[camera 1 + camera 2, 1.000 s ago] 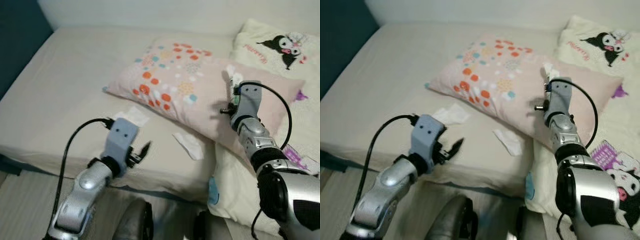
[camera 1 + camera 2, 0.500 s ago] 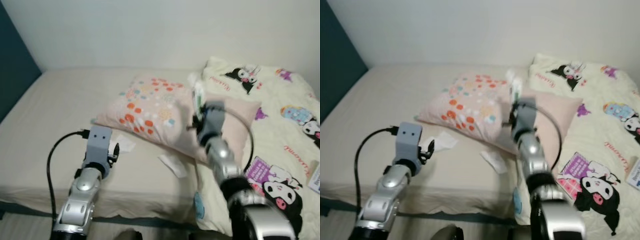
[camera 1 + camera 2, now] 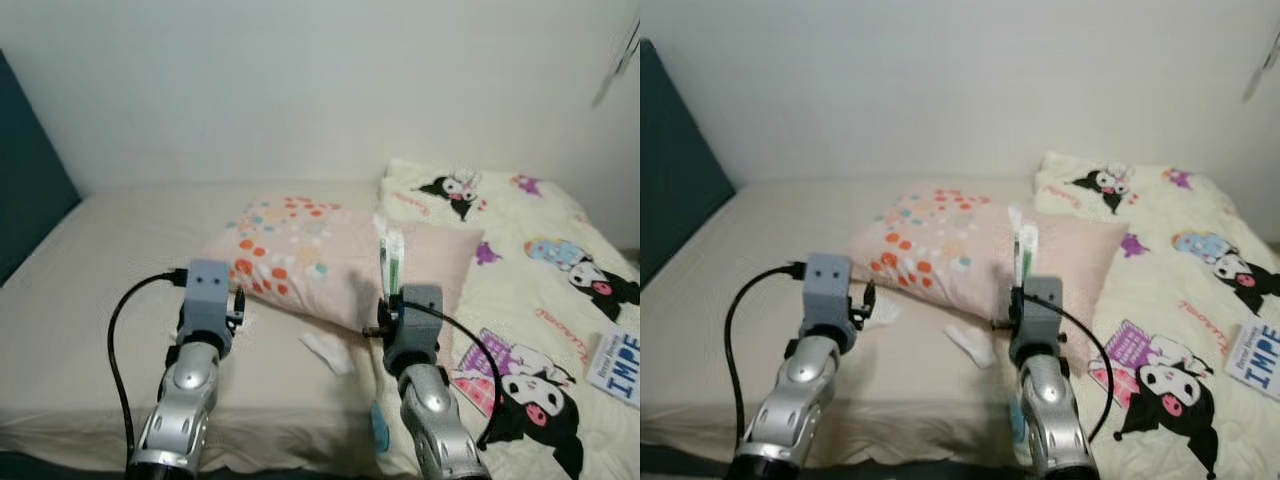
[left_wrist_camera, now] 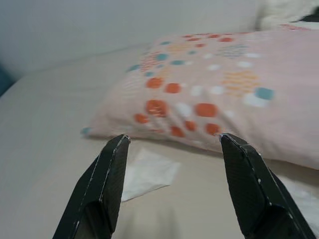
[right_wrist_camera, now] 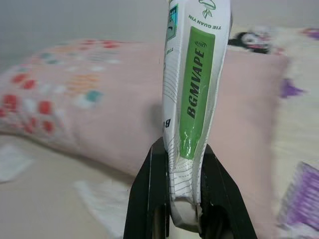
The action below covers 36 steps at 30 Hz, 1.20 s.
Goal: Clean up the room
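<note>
Wrapper, white and green, is pinched upright in the right gripper, raised over the pink pillow. Left gripper has fingers spread, empty, above the bed near a tissue; another tissue lies beside the pillow.

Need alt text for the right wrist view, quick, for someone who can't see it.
The right gripper is shut on a white and green packet that stands upright between its black fingers. Behind it lies a pink pillow with coloured dots on a bed.
</note>
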Tool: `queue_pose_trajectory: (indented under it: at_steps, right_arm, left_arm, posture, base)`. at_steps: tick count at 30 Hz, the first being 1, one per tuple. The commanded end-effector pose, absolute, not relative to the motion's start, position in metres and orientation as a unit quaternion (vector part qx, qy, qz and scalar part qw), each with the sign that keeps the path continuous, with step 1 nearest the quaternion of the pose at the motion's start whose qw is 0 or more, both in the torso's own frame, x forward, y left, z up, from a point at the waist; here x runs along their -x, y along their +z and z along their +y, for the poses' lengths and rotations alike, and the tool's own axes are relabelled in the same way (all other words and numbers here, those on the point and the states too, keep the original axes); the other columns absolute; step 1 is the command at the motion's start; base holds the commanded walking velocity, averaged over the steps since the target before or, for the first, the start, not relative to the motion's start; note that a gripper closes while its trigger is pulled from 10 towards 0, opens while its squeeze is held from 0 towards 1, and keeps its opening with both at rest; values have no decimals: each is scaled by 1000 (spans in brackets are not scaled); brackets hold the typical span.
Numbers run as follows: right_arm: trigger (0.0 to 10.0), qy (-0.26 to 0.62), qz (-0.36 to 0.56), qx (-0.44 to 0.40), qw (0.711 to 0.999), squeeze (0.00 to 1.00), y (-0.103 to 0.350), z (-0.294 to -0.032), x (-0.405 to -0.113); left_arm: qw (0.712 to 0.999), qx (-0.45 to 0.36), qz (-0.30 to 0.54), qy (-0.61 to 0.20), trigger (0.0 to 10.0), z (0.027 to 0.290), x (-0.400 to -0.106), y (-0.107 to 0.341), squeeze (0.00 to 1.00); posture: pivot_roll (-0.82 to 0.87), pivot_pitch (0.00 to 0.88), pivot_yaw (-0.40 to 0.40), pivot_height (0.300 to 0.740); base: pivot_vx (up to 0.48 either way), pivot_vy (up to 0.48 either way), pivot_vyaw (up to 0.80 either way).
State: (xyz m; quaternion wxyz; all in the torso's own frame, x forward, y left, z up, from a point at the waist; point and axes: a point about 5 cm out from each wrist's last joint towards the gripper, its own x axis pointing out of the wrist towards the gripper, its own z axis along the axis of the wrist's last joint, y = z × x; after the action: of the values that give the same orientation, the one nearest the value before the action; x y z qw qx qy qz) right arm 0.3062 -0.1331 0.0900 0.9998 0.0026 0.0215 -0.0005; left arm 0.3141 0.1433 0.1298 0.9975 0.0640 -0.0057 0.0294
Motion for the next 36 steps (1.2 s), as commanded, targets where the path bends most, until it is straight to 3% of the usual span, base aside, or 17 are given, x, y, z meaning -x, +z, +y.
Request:
queue_pose_trajectory:
  at_steps: [1, 5, 26, 36]
  right_arm:
    - [10000, 15, 22, -4, 1000, 0, 92, -126, -303]
    - [10000, 39, 22, -14, 999, 0, 96, -116, -302]
    - [10000, 15, 81, -32, 996, 0, 66, -123, -284]
    - [10000, 24, 81, -22, 996, 0, 67, -125, -286]
  left_arm:
    - [996, -86, 2, 17, 10000, 143, -315, 128, 0]
    - [995, -101, 17, -2, 10000, 145, -314, 126, 0]
    - [995, -91, 47, 4, 10000, 154, -308, 96, 0]
    - [995, -92, 26, -8, 10000, 147, -308, 99, 0]
  posture:
    - [28, 67, 75, 646]
    - [33, 87, 99, 646]
    - [6, 82, 29, 646]
    - [3, 73, 7, 691]
  base:
    - [0, 0, 0]
    - [0, 0, 0]
    - [0, 0, 0]
    - [0, 0, 0]
